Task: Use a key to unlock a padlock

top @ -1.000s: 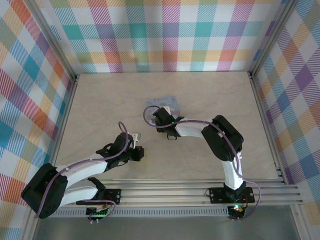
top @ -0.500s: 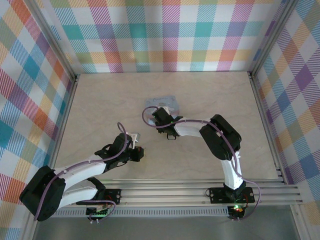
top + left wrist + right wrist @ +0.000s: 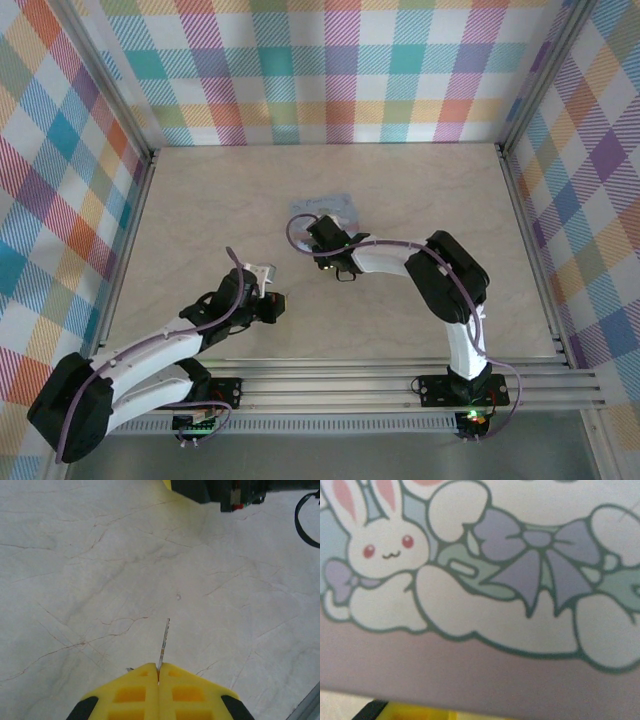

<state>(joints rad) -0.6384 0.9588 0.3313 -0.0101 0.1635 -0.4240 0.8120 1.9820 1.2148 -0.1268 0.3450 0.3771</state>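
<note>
Left wrist view: left gripper [image 3: 158, 672] clamps the key [image 3: 164, 640], blade projecting ahead, presumably for insertion; the right gripper [image 3: 322, 225] sits at the tin [image 3: 470, 605], jaw spacing cannot be told.

Right hand [image 3: 329, 219] low over pale blue rounded tin box [image 3: 338, 201], hiding its near edge. Left hand [image 3: 262, 271] well apart, near-left of it, over bare beige marbled desk [image 3: 200, 200]. Plaid walls [image 3: 320, 70] beyond.

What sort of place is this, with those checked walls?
Likely a robot test booth: a left arm and right arm bolted to a metal rail, a marble-look table, plaid walls around.
</note>
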